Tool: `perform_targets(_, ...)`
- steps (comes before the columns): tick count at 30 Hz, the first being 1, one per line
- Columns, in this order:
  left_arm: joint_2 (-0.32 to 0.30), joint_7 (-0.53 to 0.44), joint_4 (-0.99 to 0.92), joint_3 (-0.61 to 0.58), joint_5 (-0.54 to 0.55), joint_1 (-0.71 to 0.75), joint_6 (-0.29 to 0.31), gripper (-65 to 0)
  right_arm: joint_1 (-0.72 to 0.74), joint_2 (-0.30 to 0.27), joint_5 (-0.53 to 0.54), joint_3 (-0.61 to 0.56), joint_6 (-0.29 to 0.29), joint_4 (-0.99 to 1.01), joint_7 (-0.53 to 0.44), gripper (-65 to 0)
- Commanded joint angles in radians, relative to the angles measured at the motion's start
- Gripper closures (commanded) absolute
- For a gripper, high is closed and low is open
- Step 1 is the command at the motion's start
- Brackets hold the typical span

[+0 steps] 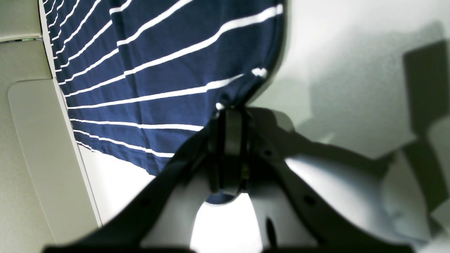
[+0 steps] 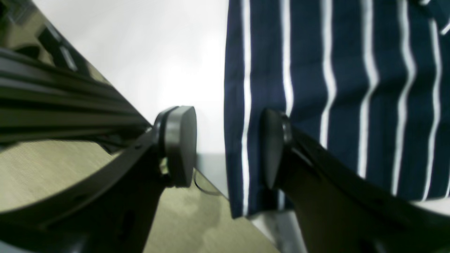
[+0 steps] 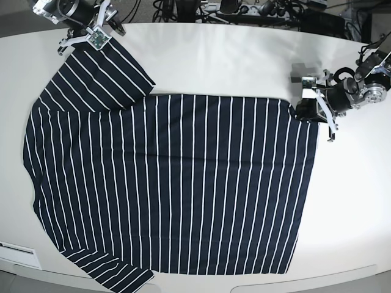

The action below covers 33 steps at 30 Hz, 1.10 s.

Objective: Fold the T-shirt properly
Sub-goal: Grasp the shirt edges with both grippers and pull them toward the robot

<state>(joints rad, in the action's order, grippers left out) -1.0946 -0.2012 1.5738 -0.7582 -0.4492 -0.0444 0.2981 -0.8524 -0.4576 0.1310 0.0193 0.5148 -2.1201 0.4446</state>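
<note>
Shirt: the striped T-shirt [image 3: 171,183] lies spread flat on the white table [image 3: 232,61], collar end toward the left of the base view, hem toward the right, both sleeves out.
Left gripper: the left gripper [image 1: 228,116] is closed, pinching a hem corner of the cloth well in from the far edge of the table.
Right gripper: the right gripper [image 2: 228,144] stands with jaws partly open at the end of the upper sleeve [image 3: 107,67]; the sleeve edge sits between the pads, one pad [image 2: 272,147] against the cloth, nothing clamped.
Stage: judged early, no fold laid yet.
Risk, one-sided pull: if the left arm lifts alone, the shirt may drag and skew.
Risk, thin bite: the pinch takes only a corner, so the cloth could slip free.
Risk, missed sleeve: closing off the edge could catch nothing.
</note>
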Motion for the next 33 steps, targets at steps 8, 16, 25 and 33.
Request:
perform_targets(8, -0.016, 0.045, -0.013, -0.010, -0.021, 0.011, 0.060, 0.0, 0.000, -0.008, -0.194, -0.059, -0.135, 0.024, -0.036, -31.9)
perform_targets(16, -0.016, 0.045, -0.013, -0.010, -0.021, 0.011, 0.060, 0.0, 0.000, -0.008, -0.293, -0.058, -0.224, 0.024, -0.029, -31.9)
perform_targets(25, -0.016, 0.045, -0.013, -0.010, -0.021, 0.011, 0.060, 0.0, 0.005, -0.008, -0.297, -0.058, -0.381, 0.021, -0.034, 0.0)
perform_targets(33, -0.025, 0.045, 0.010, -0.010, -0.020, 0.013, -0.035, 0.0, -0.001, -0.030, -0.463, -0.058, -0.518, -0.079, -0.038, 0.0)
